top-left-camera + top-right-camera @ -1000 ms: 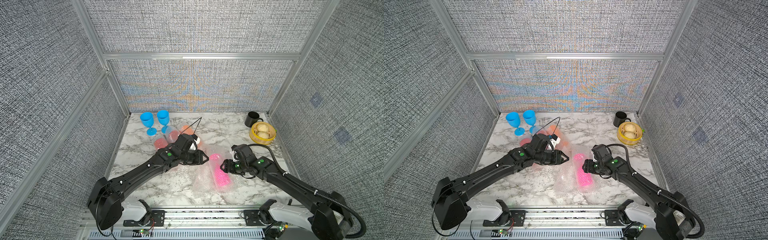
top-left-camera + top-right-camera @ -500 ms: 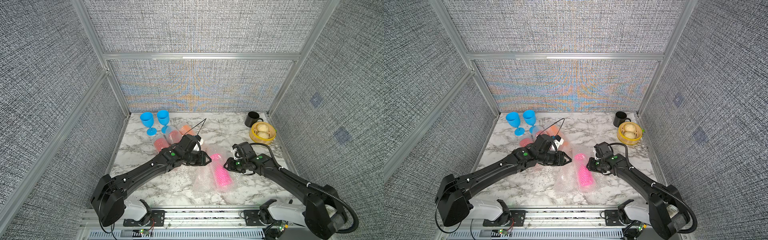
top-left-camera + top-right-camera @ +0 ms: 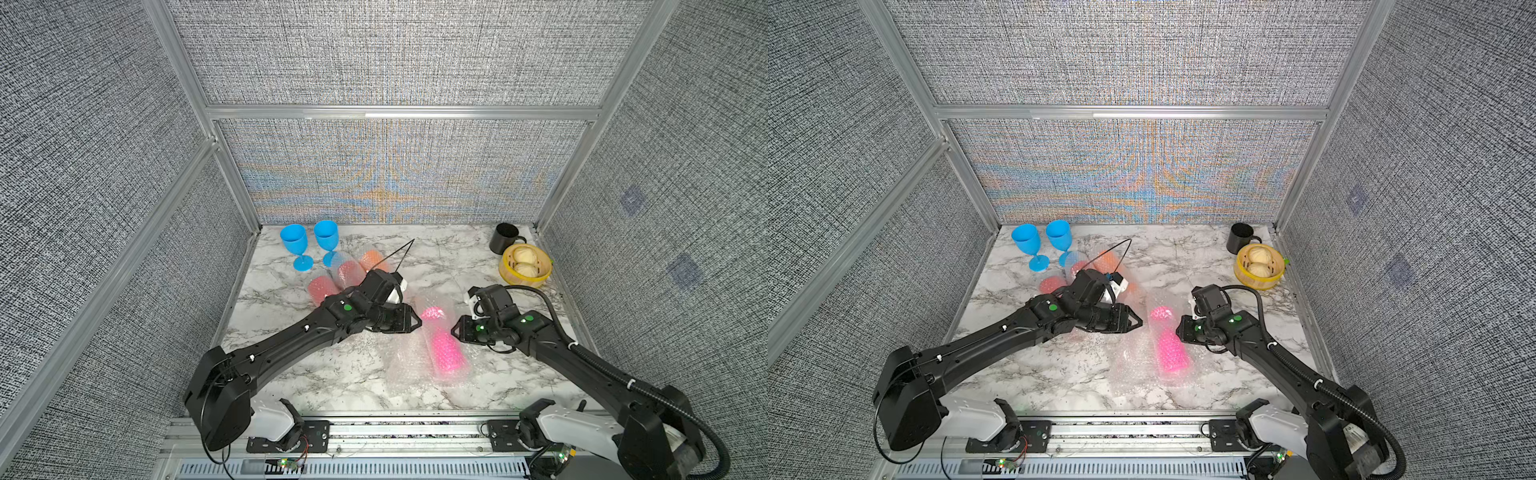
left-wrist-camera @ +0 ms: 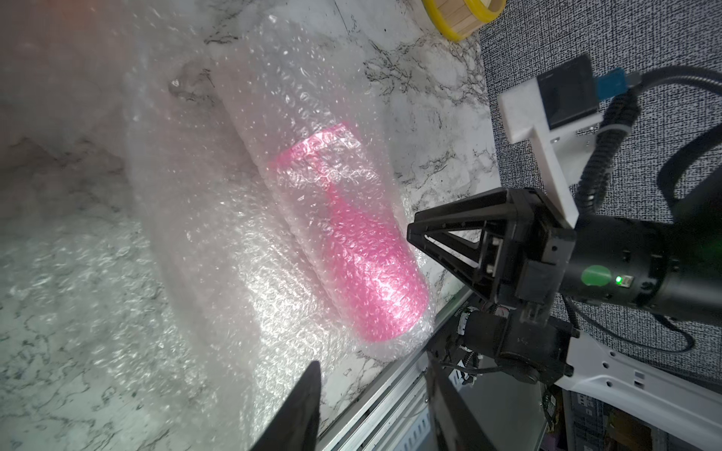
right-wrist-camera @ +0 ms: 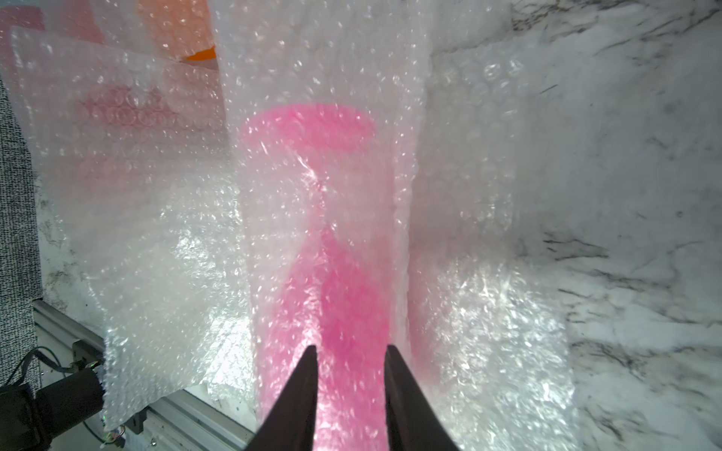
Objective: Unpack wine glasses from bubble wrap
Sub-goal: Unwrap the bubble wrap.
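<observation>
Pink goblet point(image 3: 442, 349) sleeved in bubble wrap point(image 3: 405, 368) on the worktop point(image 3: 291, 374).
Beside it my left pincer point(image 3: 415, 325) gapes empty. My right pincer point(image 3: 454, 331) stands narrow, and I cannot tell its hold. Beyond it: two blue goblets point(image 3: 294, 245), three wrapped ones point(image 3: 349, 272), basket point(image 3: 525, 283) holding two buns point(image 3: 523, 254).

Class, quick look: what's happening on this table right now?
Glasses are being unwrapped. Two blue glasses stand bare at the back. The pink glass lies in bubble wrap; the right gripper has its tips at it, grip unclear, and the left gripper hovers open beside. The red glasses and orange glass lie wrapped.
</observation>
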You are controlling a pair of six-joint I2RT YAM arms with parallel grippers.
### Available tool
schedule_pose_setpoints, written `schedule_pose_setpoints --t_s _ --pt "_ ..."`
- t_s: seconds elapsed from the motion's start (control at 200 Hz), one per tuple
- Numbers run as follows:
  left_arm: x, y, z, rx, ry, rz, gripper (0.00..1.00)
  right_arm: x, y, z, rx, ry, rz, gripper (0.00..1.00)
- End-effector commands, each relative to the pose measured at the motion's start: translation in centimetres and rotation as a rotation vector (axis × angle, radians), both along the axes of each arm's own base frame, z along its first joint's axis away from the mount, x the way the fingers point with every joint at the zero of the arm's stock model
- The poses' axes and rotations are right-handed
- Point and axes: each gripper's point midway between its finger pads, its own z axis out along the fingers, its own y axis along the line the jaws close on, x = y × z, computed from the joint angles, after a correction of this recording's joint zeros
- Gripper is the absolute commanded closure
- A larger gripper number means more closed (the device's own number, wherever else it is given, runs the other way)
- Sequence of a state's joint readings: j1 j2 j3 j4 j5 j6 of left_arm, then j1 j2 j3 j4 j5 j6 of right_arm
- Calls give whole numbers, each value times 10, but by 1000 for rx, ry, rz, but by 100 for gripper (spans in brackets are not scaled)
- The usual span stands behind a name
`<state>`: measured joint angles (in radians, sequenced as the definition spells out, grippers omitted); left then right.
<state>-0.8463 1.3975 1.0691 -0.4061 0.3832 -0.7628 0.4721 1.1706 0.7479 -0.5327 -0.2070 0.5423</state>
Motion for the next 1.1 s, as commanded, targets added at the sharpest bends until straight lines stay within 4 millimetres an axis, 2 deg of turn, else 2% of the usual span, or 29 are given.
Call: schedule_pose_setpoints --t_s 0.0,0.165,0.365,0.545,0.751,0.911,1.001,1.096 --pt "1 1 -1 17 -16 -10 56 -2 -5 -9 -50 26 16 74" --pt "0 4 -4 29 -14 -11 56 0 -8 -17 -83 34 18 75" --pt "0 5 -5 34 -20 -12 56 0 -4 4 -37 -14 30 75" --pt "-5 -18 -12 10 18 -64 56 -5 2 1 7 19 30 75" --pt "-14 -39 -19 16 46 -137 56 -15 -17 7 -54 9 0 78" --pt "-24 -48 -27 40 70 -197 56 -25 -25 -5 -84 58 -9 84" --pt "-29 -51 -33 56 89 -220 56 -30 -21 -17 -73 105 4 85" --pt "-32 -53 -33 59 91 -236 57 -32 -11 -18 -34 124 33 88"
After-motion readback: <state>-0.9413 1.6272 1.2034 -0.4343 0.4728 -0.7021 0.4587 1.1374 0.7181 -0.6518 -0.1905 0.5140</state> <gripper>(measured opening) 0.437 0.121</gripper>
